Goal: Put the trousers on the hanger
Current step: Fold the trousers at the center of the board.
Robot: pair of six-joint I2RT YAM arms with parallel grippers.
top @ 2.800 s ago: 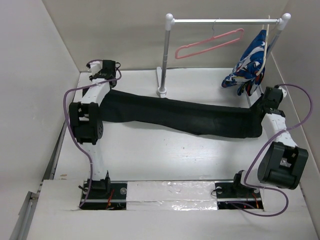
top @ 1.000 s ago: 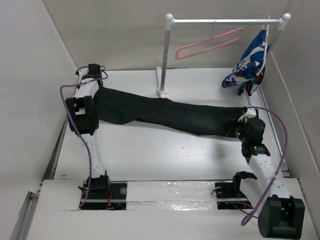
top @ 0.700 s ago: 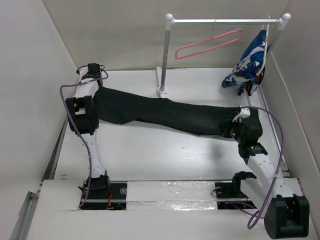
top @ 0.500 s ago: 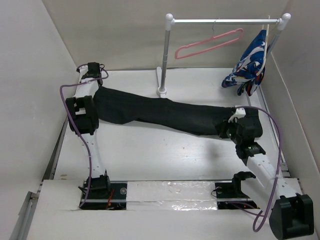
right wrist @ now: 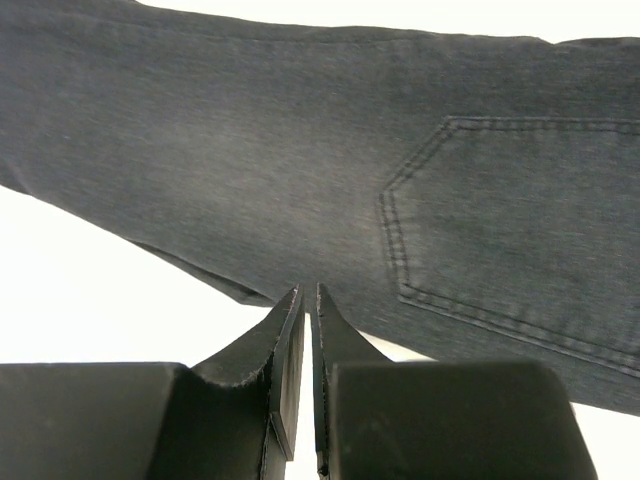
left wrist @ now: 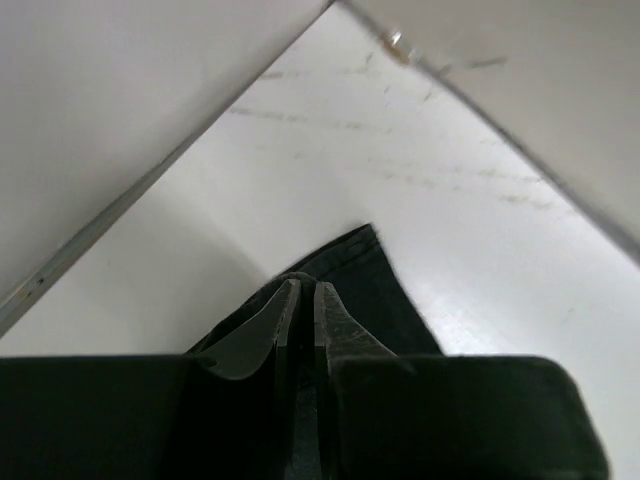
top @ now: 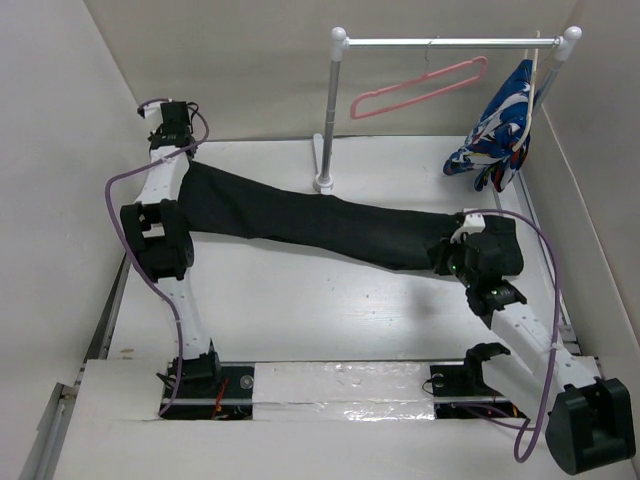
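The black trousers (top: 330, 222) lie stretched across the table from back left to right. My left gripper (top: 172, 128) is at the back left corner, shut on the trousers' leg end and holding it raised. In the left wrist view the fingers (left wrist: 300, 285) pinch black fabric (left wrist: 385, 290). My right gripper (top: 443, 258) is shut over the near edge of the trousers' waist end. In the right wrist view (right wrist: 308, 290) its tips sit at that edge, by a back pocket (right wrist: 520, 220), with white table showing between the fingers. The pink hanger (top: 420, 88) hangs on the rail.
A white-and-silver rail stand (top: 328, 110) rises at the back centre. A blue-white-red patterned garment (top: 500, 125) hangs at its right end. White walls close in on the left (top: 80, 150), back and right.
My left gripper has lifted and pulled the leg end toward the back left corner. My right arm has left the far right waist end and slid left along the near edge of the trousers.
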